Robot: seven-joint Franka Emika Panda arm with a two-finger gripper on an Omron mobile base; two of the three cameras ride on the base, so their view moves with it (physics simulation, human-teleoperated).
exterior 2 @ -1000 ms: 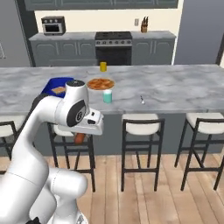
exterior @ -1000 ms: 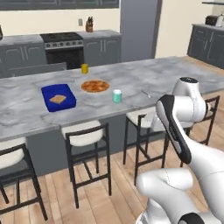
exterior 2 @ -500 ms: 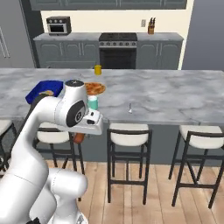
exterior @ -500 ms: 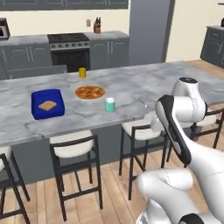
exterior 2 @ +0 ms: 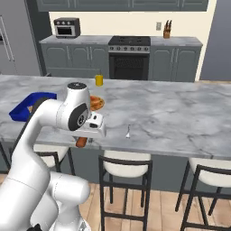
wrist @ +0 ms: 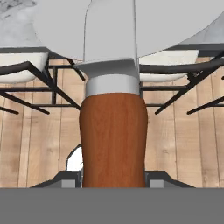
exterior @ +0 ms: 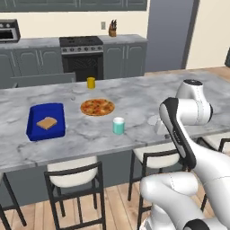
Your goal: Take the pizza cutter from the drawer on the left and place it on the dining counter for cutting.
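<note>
1. Kitchen background, left to right in the left base view: microwave [exterior: 8, 29] on the grey wall counter, stove [exterior: 82, 54] at centre, knife block [exterior: 112, 28] beyond it.
2. Dining counter [exterior: 134, 96], veined marble top, spanning the foreground, with stools [exterior: 74, 173] tucked under its near edge.
3. On the marble, from the left: blue tray [exterior: 46, 121] bearing a slice of toast [exterior: 46, 122]; pizza [exterior: 97, 107] just right of it; yellow cup [exterior: 91, 82] behind the pizza; teal cup [exterior: 118, 126] nearer the front edge. Slim silver spoon [exterior 2: 128, 131] lying well to the right of these, seen in the right base view.
4. Gripper [exterior 2: 83, 139] held at the counter's near edge, level with the marble, jaws clenched on the pizza cutter [exterior 2: 81, 141]; reddish-brown handle projecting below the hand.
5. Hand view: pizza cutter handle [wrist: 113, 138] upright between the two dark finger tips, silver collar above it, and the round wheel blade [wrist: 127, 26] broad and pale across the top; stool seats and wooden floor behind, a strip of marble at the upper left.
6. Progress, judged from the present layout: retrieval from the drawer evidently done, tool in hand and brought to the island. Remaining: reaching over the marble, setting the cutter down on a bare patch, probably near the pizza, then releasing. Cutter not yet resting on the surface.
</note>
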